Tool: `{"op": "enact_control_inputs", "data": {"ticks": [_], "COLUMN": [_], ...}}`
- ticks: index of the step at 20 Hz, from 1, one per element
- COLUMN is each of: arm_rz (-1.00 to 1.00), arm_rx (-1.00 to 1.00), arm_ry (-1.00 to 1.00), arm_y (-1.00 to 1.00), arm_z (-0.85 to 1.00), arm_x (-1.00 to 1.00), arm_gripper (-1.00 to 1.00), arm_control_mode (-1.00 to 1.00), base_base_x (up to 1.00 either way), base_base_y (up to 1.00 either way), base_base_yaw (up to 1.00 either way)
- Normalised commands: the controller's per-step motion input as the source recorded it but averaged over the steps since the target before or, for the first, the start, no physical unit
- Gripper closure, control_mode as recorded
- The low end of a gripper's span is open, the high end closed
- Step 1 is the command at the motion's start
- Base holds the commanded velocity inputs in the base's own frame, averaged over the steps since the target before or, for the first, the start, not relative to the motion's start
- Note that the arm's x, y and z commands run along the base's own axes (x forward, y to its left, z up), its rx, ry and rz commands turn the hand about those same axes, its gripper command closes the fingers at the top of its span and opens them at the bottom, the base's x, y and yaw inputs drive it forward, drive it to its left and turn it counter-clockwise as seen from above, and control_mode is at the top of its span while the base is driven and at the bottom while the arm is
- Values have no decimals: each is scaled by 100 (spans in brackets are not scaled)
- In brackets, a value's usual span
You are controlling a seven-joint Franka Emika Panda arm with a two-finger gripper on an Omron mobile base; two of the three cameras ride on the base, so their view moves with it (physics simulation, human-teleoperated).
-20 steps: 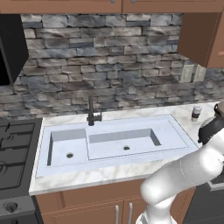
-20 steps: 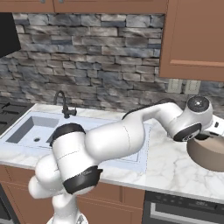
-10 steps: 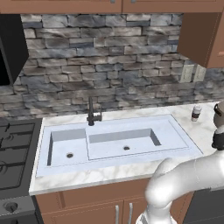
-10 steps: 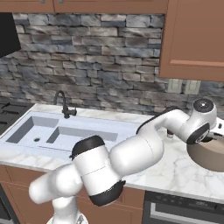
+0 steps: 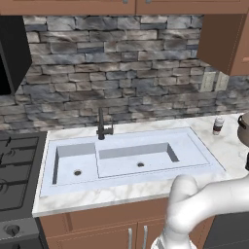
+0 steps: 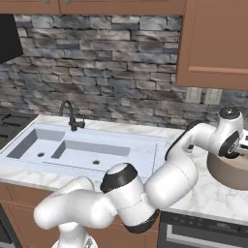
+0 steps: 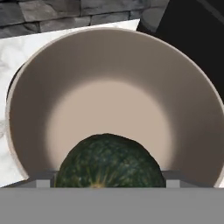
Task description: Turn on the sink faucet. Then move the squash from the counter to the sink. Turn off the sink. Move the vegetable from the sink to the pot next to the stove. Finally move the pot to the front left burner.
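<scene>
The squash [image 7: 109, 162], a dark green mottled ball, sits between my gripper [image 7: 109, 181] fingers, which are shut on its sides. It hangs just above the pale inside of the pot [image 7: 109, 83]. In the right base view the hand [image 6: 236, 147] reaches over the brownish pot [image 6: 232, 173] at the far right of the counter [image 6: 208, 196]. The dark faucet [image 5: 102, 124] stands behind the double sink [image 5: 194, 151], with no water stream visible. A black stove [image 5: 14, 180] lies left of the sink.
A small jar with a dark band [image 5: 218, 126] stands on the counter right of the sink. A black stove surface [image 7: 197, 35] lies just beyond the pot. Wooden cabinets [image 6: 213, 43] hang above the pot and a stone wall runs behind.
My arm has swung further right, carrying the hand out of the left base view's right edge. The hand has shifted slightly right over the pot, and the elbow has moved right and lower.
</scene>
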Motion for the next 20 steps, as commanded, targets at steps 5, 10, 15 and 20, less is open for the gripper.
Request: {"op": "enact_control_inputs", "data": {"ticks": [5,10,15,20], "arm_rz": [0,1,2,2], "arm_rx": [4,7,6,3], "arm_ry": [8,8,9,10], "arm_y": [-28,-8,-1,0], "arm_z": [-14,-12,-17,-29], "arm_x": [1,1,0,0], "arm_gripper": [100,100,100,-100], "arm_control_mode": [-100,-100,-100,-100], "base_base_x": [0,0,0,0], "base_base_y": [0,0,0,0], "base_base_yaw": [0,0,0,0]}}
